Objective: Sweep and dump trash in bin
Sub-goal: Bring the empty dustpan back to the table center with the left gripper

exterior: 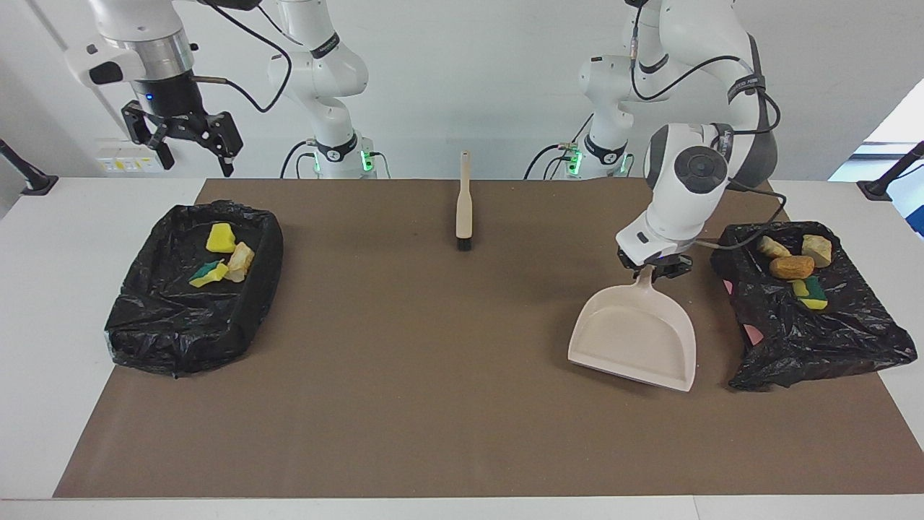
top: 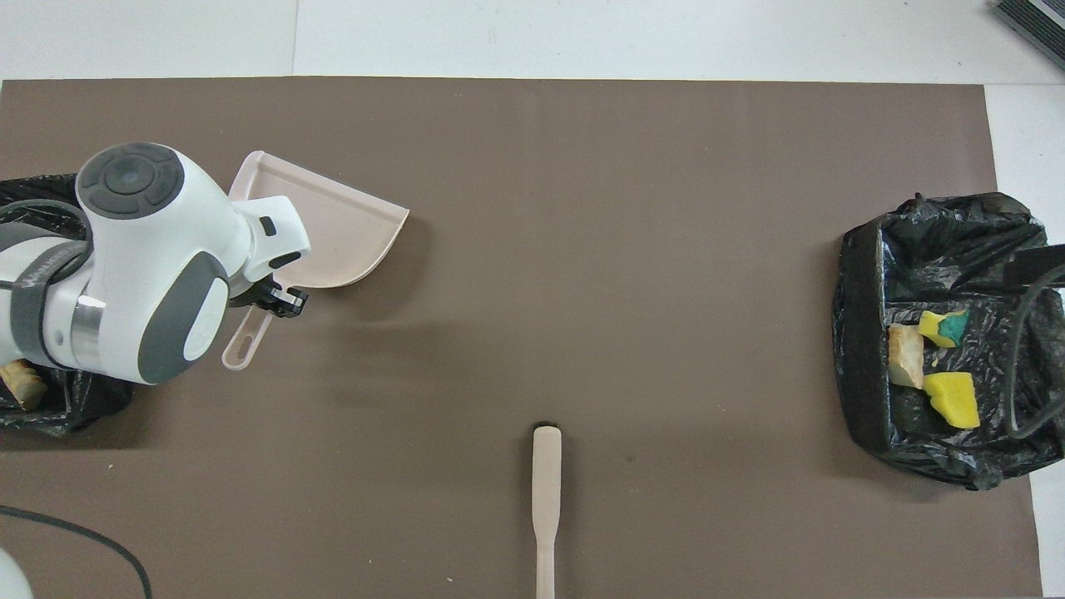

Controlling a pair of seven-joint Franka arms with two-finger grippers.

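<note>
Facing view: high, across the bench [exterior: 43, 303], toward the robots. Overhead view: steeply down from their end. Both share the brown mat [exterior: 462, 404].
</note>
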